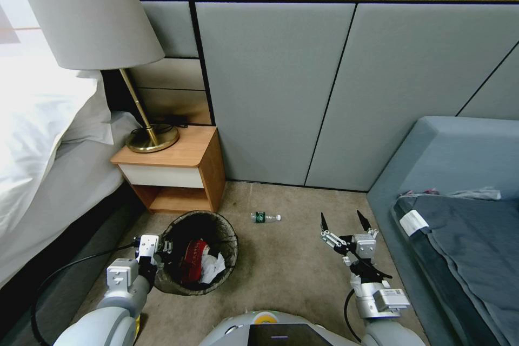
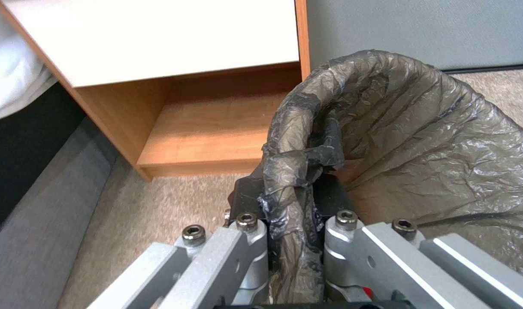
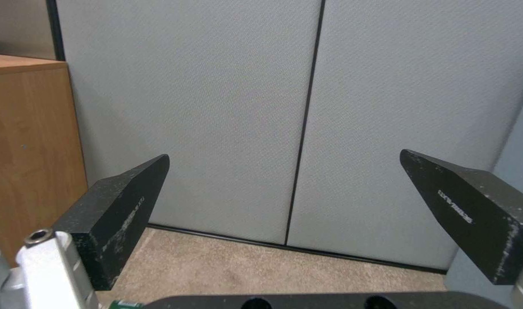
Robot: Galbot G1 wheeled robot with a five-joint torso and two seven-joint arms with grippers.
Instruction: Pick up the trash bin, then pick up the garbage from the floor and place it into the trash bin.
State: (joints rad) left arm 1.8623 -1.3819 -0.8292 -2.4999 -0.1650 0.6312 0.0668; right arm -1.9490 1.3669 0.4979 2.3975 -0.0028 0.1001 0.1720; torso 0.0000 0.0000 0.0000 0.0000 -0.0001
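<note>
The trash bin (image 1: pixel 227 238), round with a dark bag liner over its rim, sits at the lower left of the head view and holds a red wrapper (image 1: pixel 193 259) and white paper (image 1: pixel 213 269). My left gripper (image 1: pixel 162 248) is shut on the bin's near-left rim; the left wrist view shows the liner (image 2: pixel 398 141) pinched between the fingers (image 2: pixel 344 240). A small clear green-labelled bottle (image 1: pixel 265 217) lies on the carpet beyond the bin. My right gripper (image 1: pixel 341 223) hovers open to the right of the bottle, its black fingertips (image 3: pixel 127 193) spread wide toward the wall.
A wooden nightstand (image 1: pixel 186 159) with a brass lamp (image 1: pixel 148 138) stands just behind the bin, a bed (image 1: pixel 43 173) to the left. A grey sofa (image 1: pixel 459 216) borders the right. Grey wall panels (image 1: pixel 281 92) close off the back. Open carpet (image 1: pixel 281 265) lies between.
</note>
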